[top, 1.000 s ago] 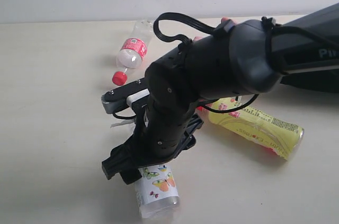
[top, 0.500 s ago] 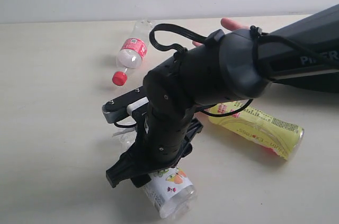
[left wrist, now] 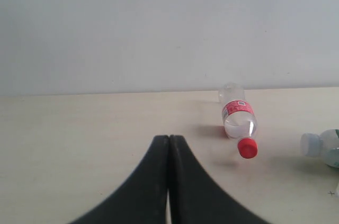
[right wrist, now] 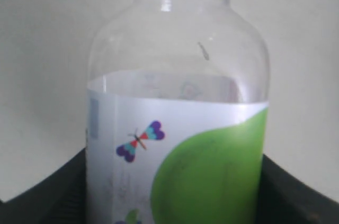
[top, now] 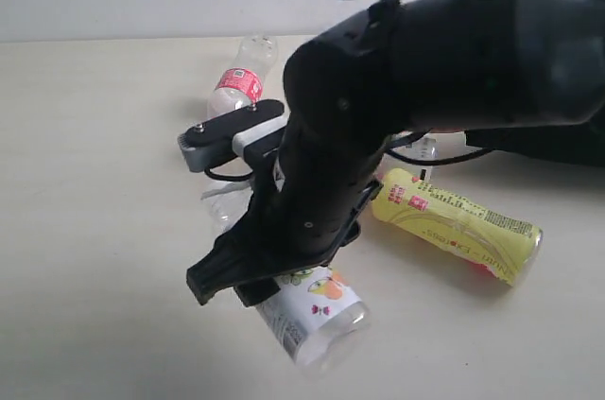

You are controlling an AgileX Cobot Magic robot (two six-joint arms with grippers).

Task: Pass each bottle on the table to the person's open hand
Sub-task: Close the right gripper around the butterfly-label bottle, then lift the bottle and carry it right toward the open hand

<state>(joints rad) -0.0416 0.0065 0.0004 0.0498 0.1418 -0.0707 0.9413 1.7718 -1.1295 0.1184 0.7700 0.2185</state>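
My right gripper (top: 232, 286) (right wrist: 175, 195) is shut on the clear butterfly-label bottle (top: 314, 320) (right wrist: 175, 128), holding it tilted just above the table (top: 95, 182). The yellow bottle (top: 458, 225) lies to its right. The clear bottle with red label (top: 236, 88) (left wrist: 238, 121) lies at the back. The white-green bottle (left wrist: 324, 147) shows at the edge of the left wrist view. My left gripper (left wrist: 169, 139) is shut and empty, hovering over bare table. The person's open hand is hidden behind the right arm.
The bulky black right arm (top: 454, 69) with its looped cable fills the upper right of the exterior view. A pale wall (left wrist: 159, 23) runs behind the table's far edge.
The right arm has risen, carrying the butterfly bottle up and to the right and tilting it. The arm now covers the person's fingers that showed behind it half a second ago.
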